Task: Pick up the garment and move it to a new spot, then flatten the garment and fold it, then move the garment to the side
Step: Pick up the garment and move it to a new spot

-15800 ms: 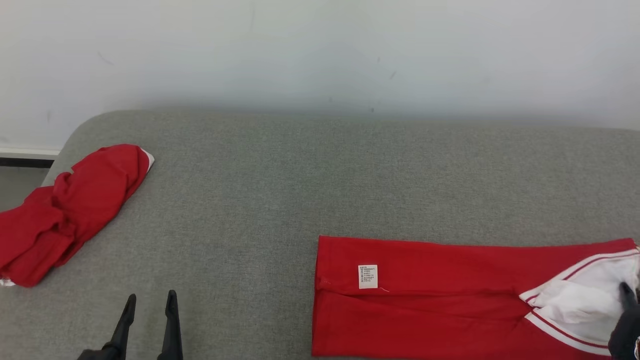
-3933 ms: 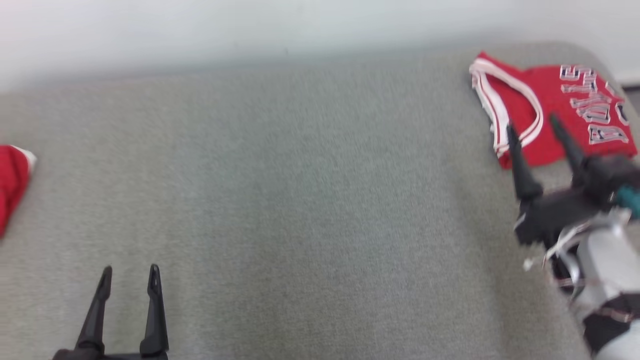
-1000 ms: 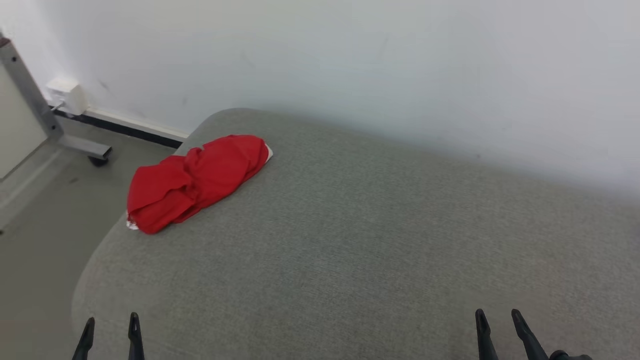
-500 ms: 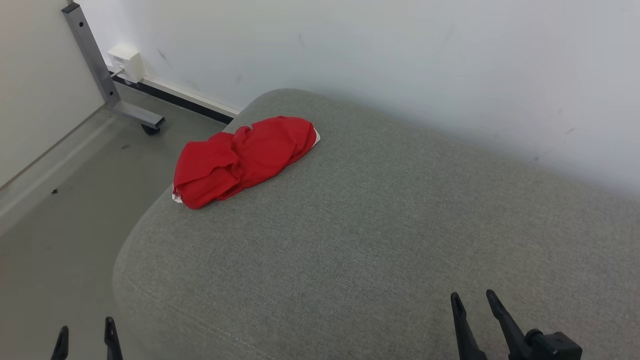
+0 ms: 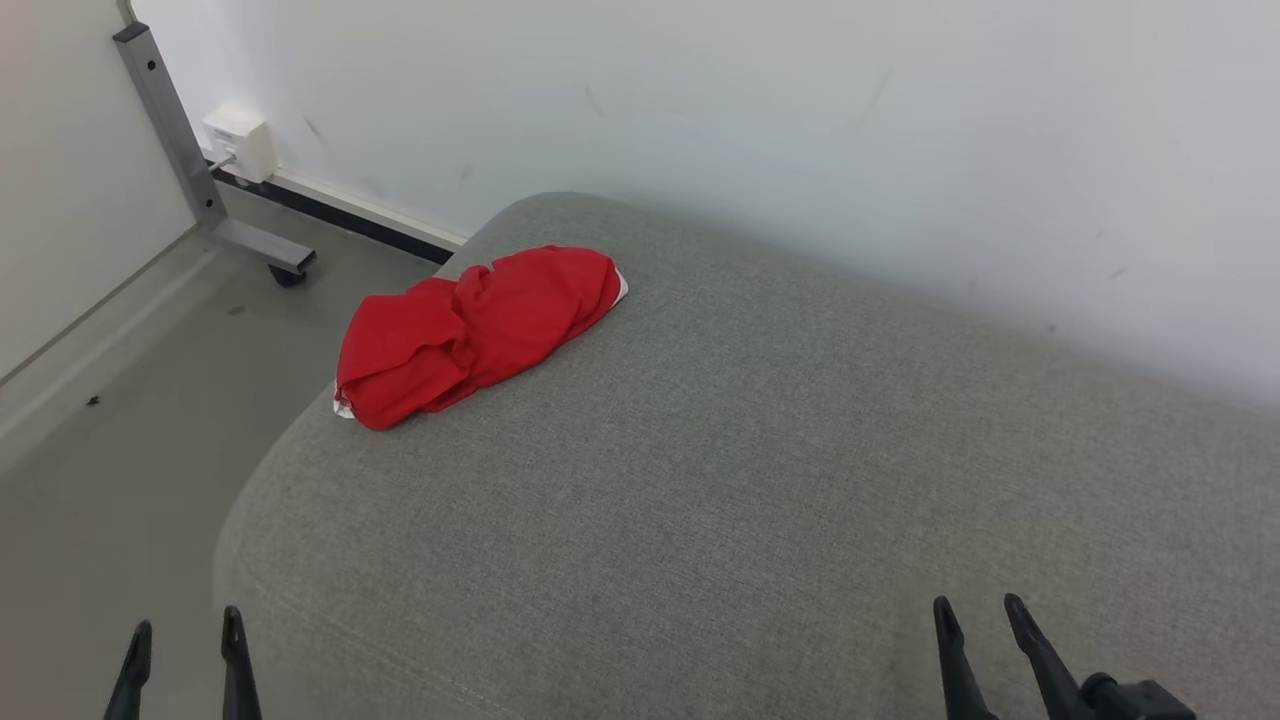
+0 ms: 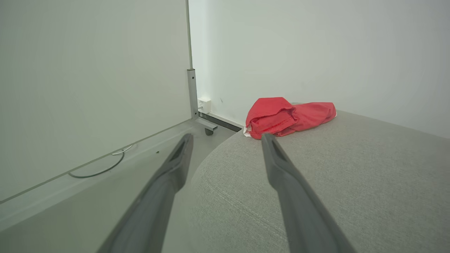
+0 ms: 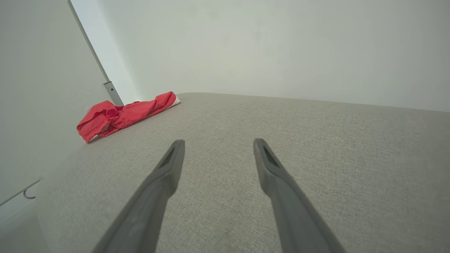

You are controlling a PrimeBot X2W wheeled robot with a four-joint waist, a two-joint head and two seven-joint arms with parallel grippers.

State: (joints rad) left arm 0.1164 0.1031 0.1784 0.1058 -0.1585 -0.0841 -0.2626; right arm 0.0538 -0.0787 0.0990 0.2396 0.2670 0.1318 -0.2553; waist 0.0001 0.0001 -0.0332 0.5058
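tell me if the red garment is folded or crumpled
Crumpled, not folded: the red garment lies in a lumpy, wrinkled heap at a corner of the grey cushion.

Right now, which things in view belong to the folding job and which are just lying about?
Job: garment, crumpled at the left end of the cushion; left end effector and right end effector, both open, empty.
Lying about: wheeled frame leg, wall box.

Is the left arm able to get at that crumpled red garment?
Probably yes: the left gripper is open and empty, and nothing lies between it and the red garment, though it sits some way off.
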